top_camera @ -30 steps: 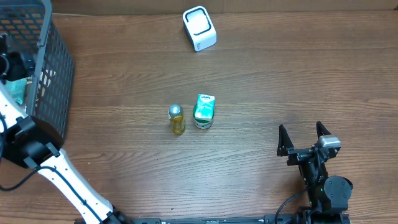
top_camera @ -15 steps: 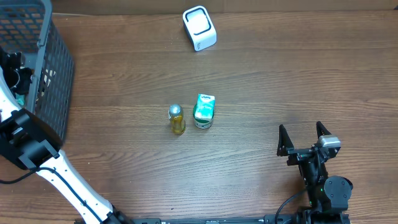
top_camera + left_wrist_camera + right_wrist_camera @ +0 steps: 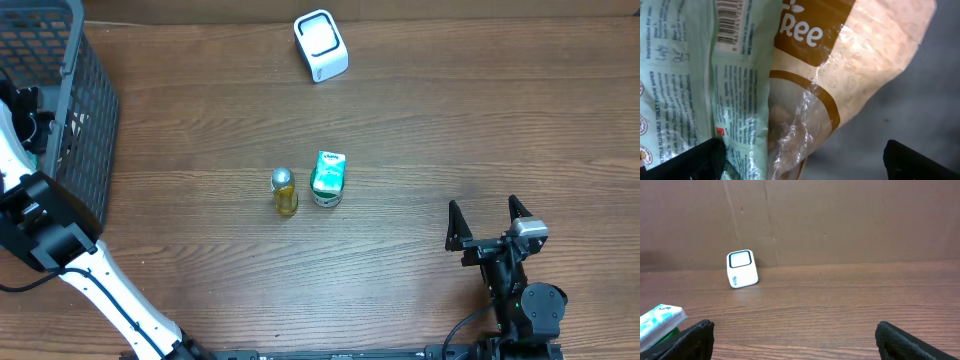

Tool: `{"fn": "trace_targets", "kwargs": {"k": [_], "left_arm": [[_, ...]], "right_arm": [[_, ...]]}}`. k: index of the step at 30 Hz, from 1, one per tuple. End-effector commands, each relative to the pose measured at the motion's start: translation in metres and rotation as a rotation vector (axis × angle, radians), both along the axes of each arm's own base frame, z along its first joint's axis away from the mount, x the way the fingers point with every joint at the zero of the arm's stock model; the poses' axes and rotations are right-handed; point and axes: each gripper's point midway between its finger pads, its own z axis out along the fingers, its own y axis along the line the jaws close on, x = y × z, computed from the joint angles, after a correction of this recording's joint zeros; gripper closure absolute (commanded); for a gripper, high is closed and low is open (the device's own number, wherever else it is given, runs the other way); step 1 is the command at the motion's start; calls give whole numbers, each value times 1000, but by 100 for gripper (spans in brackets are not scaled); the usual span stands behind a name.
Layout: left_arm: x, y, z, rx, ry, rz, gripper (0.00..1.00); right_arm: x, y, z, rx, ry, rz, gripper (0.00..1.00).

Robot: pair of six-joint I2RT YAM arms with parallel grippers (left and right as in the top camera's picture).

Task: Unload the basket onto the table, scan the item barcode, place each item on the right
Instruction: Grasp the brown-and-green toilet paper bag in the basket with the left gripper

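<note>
In the left wrist view two crinkly plastic packets (image 3: 805, 80), one pale green and one brown, fill much of the frame inside the basket. A barcode (image 3: 732, 20) shows at the top left. My left gripper (image 3: 805, 165) hangs open just above the packets, one finger over the green one and the other over bare basket floor, holding nothing. The white scanner (image 3: 321, 45) stands at the table's far edge and also shows in the right wrist view (image 3: 742, 269). My right gripper (image 3: 490, 225) is open and empty near the front right, well above the wood (image 3: 802, 342).
The dark mesh basket (image 3: 85, 110) stands at the far left, with my left arm (image 3: 40, 230) reaching into it. A small yellow bottle (image 3: 284, 192) and a green carton (image 3: 328, 178) stand side by side mid-table. The carton's edge (image 3: 660, 320) shows left of the right gripper.
My left arm has shifted slightly at the basket. The right arm, the bottle, the carton and the scanner have not moved.
</note>
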Motion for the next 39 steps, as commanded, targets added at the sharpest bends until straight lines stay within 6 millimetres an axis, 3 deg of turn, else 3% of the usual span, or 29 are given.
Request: {"fn": "trace_targets", "kwargs": {"k": [1, 3, 5, 7, 12, 16, 17, 22, 24, 28, 32, 36, 37, 39], "left_arm": [[-19, -6, -24, -16, 89, 3, 0], [-31, -9, -45, -24, 143, 21, 0], [-38, -14, -58, -40, 168, 20, 12], [-44, -18, -66, -56, 188, 20, 30], [-48, -27, -72, -97, 196, 36, 58], [-46, -34, -71, -136, 182, 34, 72], [-44, -36, -71, -148, 173, 34, 73], [-36, -34, -57, -148, 137, 66, 57], [-32, -31, -46, -137, 122, 72, 57], [-30, -29, -36, -129, 114, 84, 68], [-37, -34, -42, -149, 143, 85, 89], [-45, -40, -54, -170, 172, 99, 93], [-47, -41, -58, -175, 180, 100, 88], [-49, -42, -62, -173, 188, 113, 52]], "right_arm": [[0, -2, -3, 1, 0, -8, 0], [0, -2, -3, 1, -1, -8, 0], [0, -2, -3, 1, -1, -8, 0], [0, -2, -3, 1, -1, -8, 0], [0, -2, -3, 1, -1, -8, 0], [0, -2, -3, 1, -1, -8, 0], [0, -2, -3, 1, -1, -8, 0], [0, -2, -3, 1, 0, -8, 0], [0, -2, -3, 0, -1, -8, 0], [0, -2, -3, 1, -1, -8, 0], [0, -2, -3, 1, -1, -8, 0], [0, -2, -3, 1, 0, -8, 0], [0, -2, -3, 1, -1, -8, 0], [0, -2, -3, 1, 0, -8, 0]]}}
